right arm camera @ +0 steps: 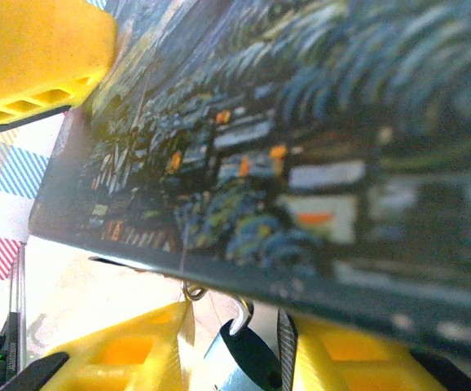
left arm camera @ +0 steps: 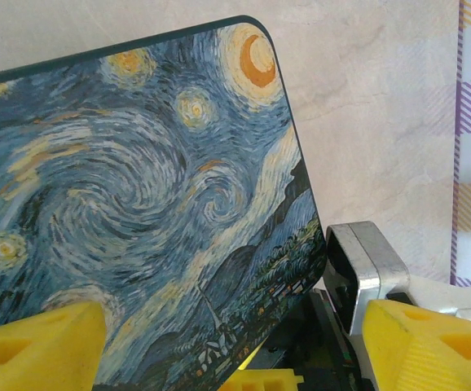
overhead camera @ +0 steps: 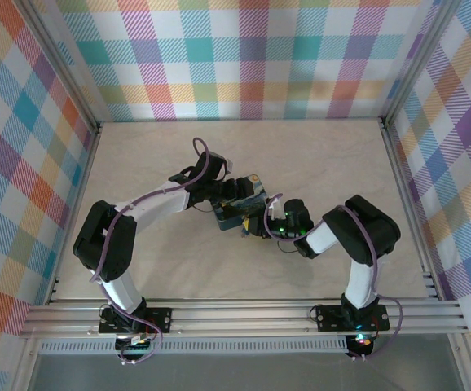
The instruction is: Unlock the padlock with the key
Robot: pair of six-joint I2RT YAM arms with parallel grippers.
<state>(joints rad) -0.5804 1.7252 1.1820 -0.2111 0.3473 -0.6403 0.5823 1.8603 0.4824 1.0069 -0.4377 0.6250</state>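
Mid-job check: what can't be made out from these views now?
Right wrist: the padlock is blurred and cut off by the bottom edge; shackle state unclear.
Right wrist: the tin overhangs the padlock, so no key can be made out.
Left wrist: fingertips of the left gripper are cut by the bottom edge; grip unclear.
Top external: jaws of the right gripper are too small and dark to read.
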